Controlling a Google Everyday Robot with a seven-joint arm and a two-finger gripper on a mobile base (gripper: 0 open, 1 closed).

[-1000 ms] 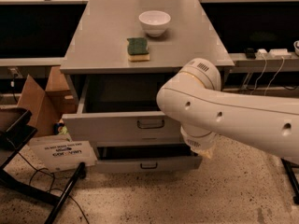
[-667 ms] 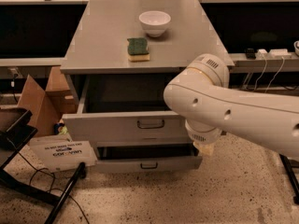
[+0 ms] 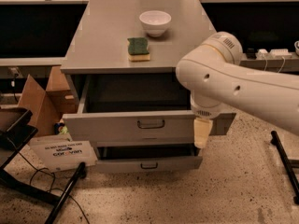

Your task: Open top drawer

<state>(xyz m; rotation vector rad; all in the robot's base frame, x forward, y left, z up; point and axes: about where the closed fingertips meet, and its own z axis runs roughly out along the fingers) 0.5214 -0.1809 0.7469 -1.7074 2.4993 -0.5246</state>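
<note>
Wide grey metal top drawer sits just under the grey cabinet top, standing open. Front panel faces the camera, long axis left-right, small dark bar handle centred. Smooth white rounded arm reaches in from the right, elbow bent down. Cream gripper hangs at the panel's right end; can't tell if it's gripping or released.

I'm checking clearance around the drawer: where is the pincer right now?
In the camera view the pincer hangs below the white arm, right of centre, in front of the right end of the pulled-out top drawer, right of its handle.
</note>
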